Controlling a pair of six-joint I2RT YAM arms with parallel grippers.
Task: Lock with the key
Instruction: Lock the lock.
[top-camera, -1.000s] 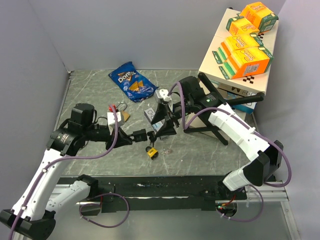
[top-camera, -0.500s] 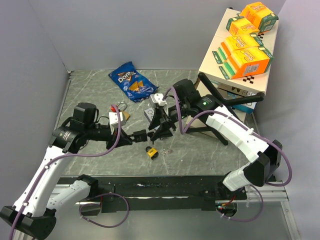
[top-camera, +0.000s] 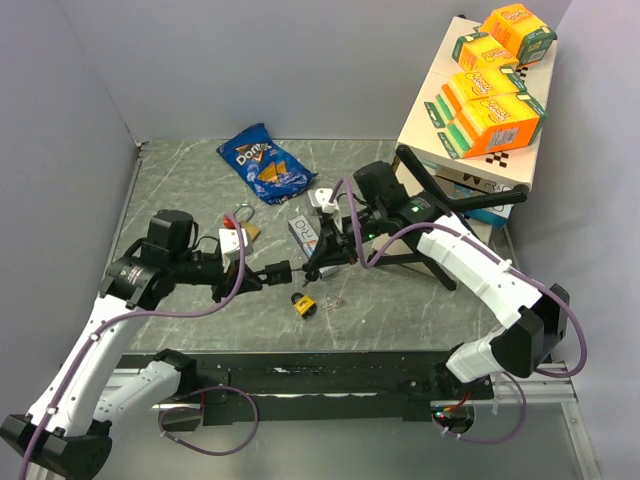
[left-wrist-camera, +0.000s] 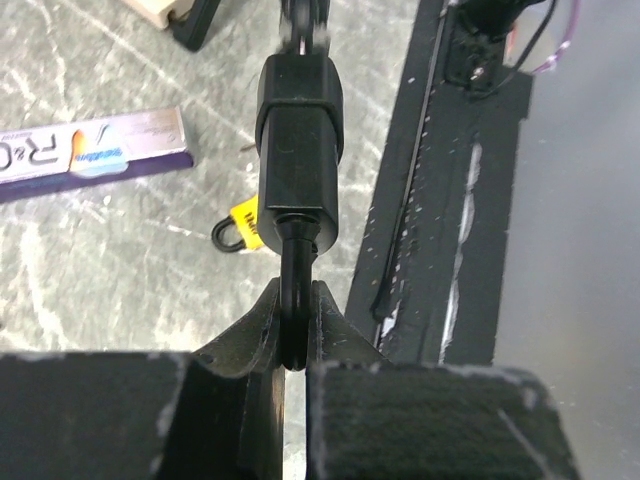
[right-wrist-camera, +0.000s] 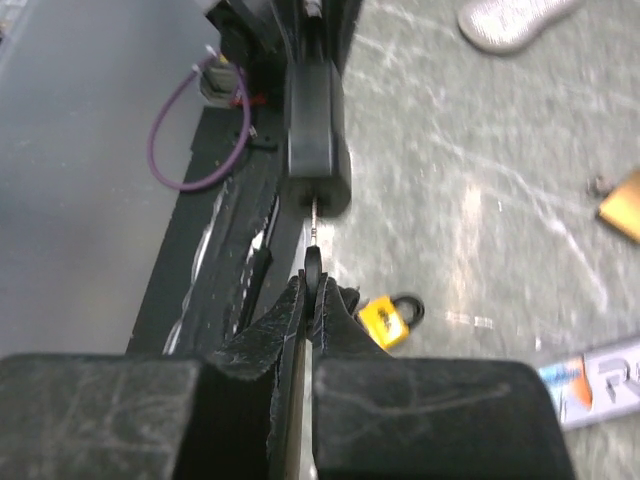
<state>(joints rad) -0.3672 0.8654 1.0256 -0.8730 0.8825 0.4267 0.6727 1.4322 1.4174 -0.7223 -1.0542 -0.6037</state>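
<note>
Left tool (left-wrist-camera: 292, 325) clamps the black padlock (left-wrist-camera: 300, 150) by its shackle. Right tool (right-wrist-camera: 312, 295) is closed on the key (right-wrist-camera: 314, 228), its tip at the lock body. Yellow padlock (top-camera: 303, 305) rests at 5 o'clock from it.

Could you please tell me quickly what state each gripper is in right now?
Left gripper: closed, holding the black padlock by its shackle.
Right gripper: closed on the key, which points into the padlock's underside.

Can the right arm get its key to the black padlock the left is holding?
Likely yes. The left gripper holds the black padlock by its shackle, keyhole end toward the right gripper, and the key pinched there lines up with that end, tip at it, nothing between.
</note>
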